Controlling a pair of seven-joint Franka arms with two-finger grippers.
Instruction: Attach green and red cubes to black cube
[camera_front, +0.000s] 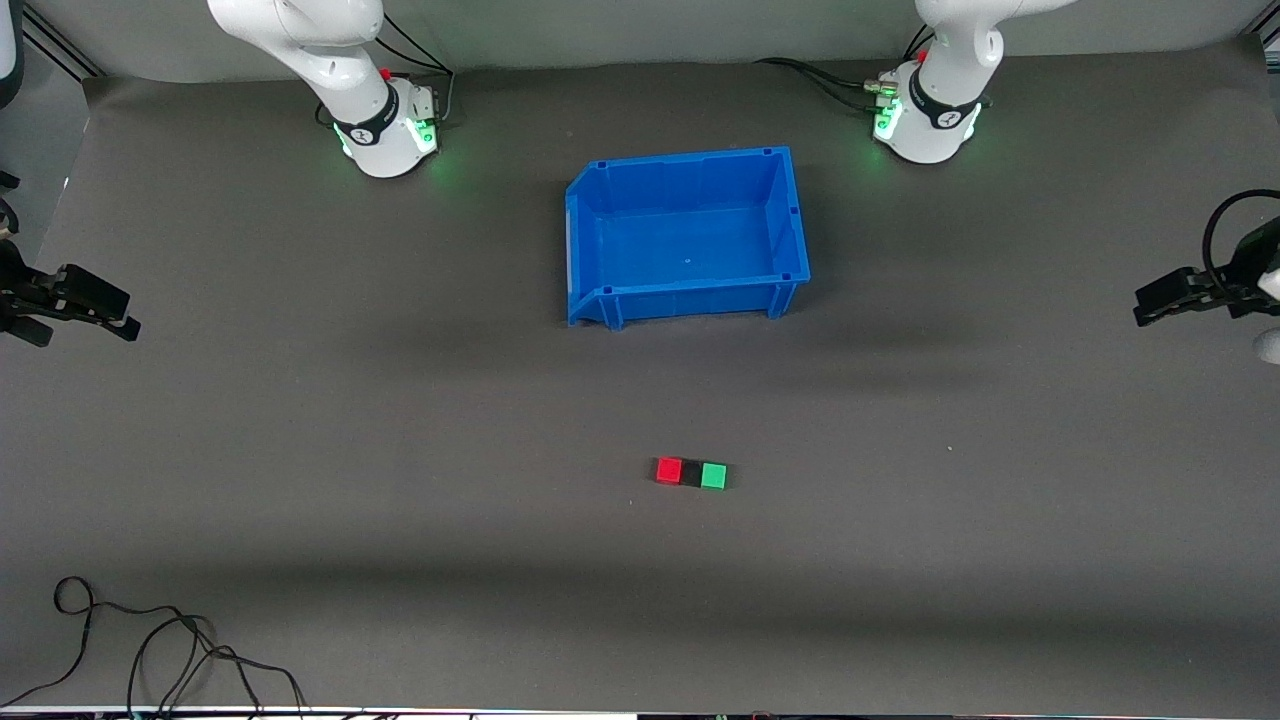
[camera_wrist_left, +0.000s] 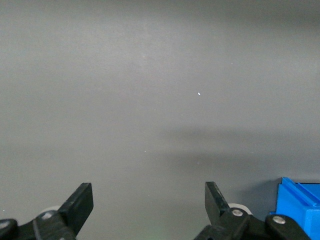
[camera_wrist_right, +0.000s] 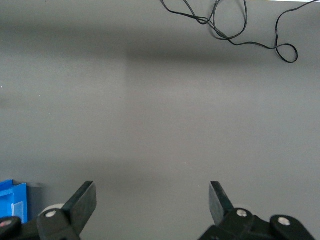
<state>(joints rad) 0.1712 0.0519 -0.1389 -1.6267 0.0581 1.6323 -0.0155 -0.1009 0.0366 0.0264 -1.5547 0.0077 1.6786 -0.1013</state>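
Matte red cube (camera_front: 669, 470), black cube (camera_front: 691, 474), green cube (camera_front: 713, 476), seemingly flush

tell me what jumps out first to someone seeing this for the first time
The big blue bin in the middle of the table, empty. Nearer the front camera, a tight row of red cube, black cube and green cube. The left gripper and right gripper hang open at the table's ends.

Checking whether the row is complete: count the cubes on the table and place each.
3, touching in one row, nearer the front camera than the blue bin: red cube toward the right arm's end, black cube in the middle, green cube toward the left arm's end. None seems hidden.
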